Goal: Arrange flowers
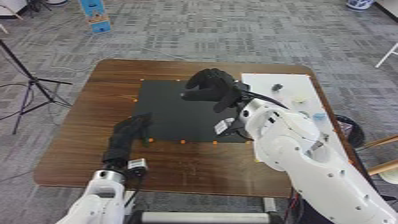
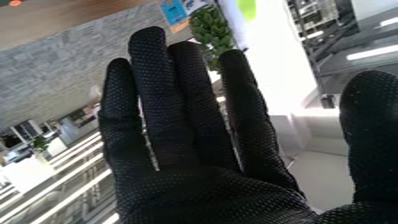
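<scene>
In the head view my right hand (image 1: pixel 210 86) is over the upper right part of the black mat (image 1: pixel 169 112), its fingers spread with nothing held. My left hand (image 1: pixel 133 126) is above the table by the mat's left edge, fingers relaxed and extended. On the white board (image 1: pixel 284 80) at the right are a small dark item (image 1: pixel 277 87), a pale yellow item (image 1: pixel 300 99) and a light blue item (image 1: pixel 319 116); I cannot tell whether they are flowers. The right wrist view shows my right hand (image 2: pixel 195 185) open, fingers straight and thumb apart.
The brown table (image 1: pixel 107 90) surrounds the mat, with small orange dots along the mat's edges. A tripod (image 1: pixel 33 77) stands on the floor at the left, and a blue sign (image 1: pixel 94 15) beyond the table. In the right wrist view, a leafy green plant (image 2: pixel 210 30) stands behind the fingers.
</scene>
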